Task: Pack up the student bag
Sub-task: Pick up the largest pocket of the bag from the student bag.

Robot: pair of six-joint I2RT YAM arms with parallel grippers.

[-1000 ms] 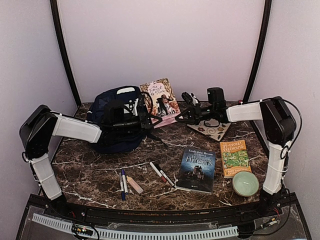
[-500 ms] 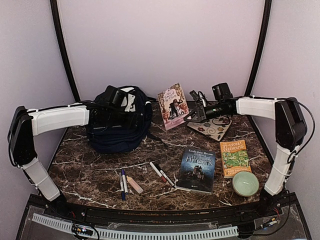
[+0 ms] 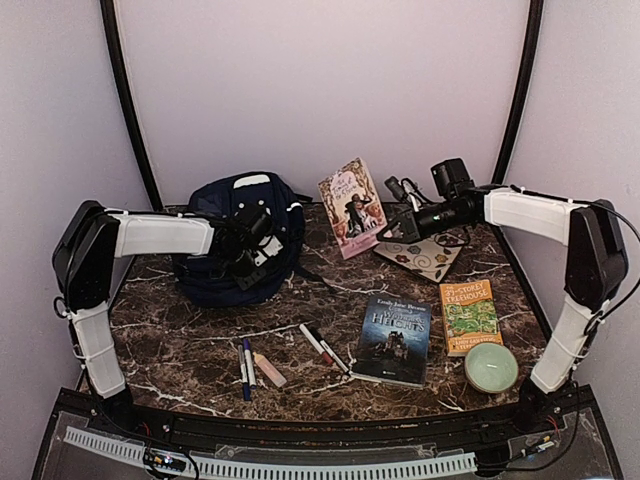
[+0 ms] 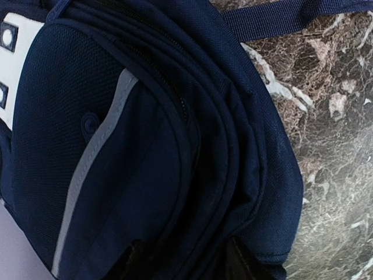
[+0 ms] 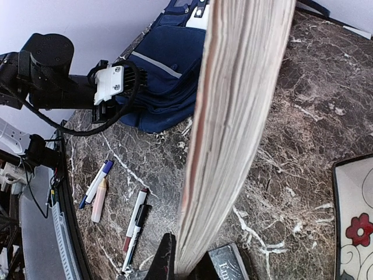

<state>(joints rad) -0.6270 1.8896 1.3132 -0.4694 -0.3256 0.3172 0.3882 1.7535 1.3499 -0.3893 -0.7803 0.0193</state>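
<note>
Left jaws obscured against student bag (image 3: 222,202); right jaws clamp book (image 3: 350,205).

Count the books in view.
3. Pink book upright in the right hand, near the back; dark Wuthering Heights flat at front; orange Treehouse book right of it. The white floral slab under the right arm may be another.

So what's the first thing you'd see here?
Probably the pink book, held upright by the right pincer at the back of the table. Left of it sits the big navy student bag, with the left pincer over it. Pens, a dark book and a green bowl lie nearer the front.
</note>
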